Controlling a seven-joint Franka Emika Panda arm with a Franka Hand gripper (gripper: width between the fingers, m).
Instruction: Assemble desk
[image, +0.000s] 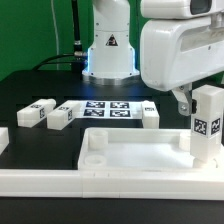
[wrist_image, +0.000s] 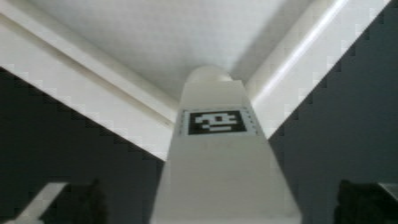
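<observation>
The white tabletop (image: 130, 150) lies flat at the front, rim up. One leg block (image: 207, 125) stands upright in its corner at the exterior view's right, tag facing out. My gripper (image: 196, 108) is down around the upper part of this leg, one finger (image: 183, 103) showing beside it. In the wrist view the leg (wrist_image: 217, 150) runs between my two fingers (wrist_image: 54, 200), with dark gaps on both sides, so my gripper (wrist_image: 210, 205) is open. The tabletop's corner rim (wrist_image: 89, 70) shows beyond the leg. Three other legs (image: 38, 113) (image: 60, 117) (image: 150, 115) lie on the table behind.
The marker board (image: 108, 108) lies between the loose legs, in front of the robot base (image: 110, 50). A long white border rail (image: 40, 182) runs along the front, and another white piece (image: 3, 138) sits at the exterior view's left edge.
</observation>
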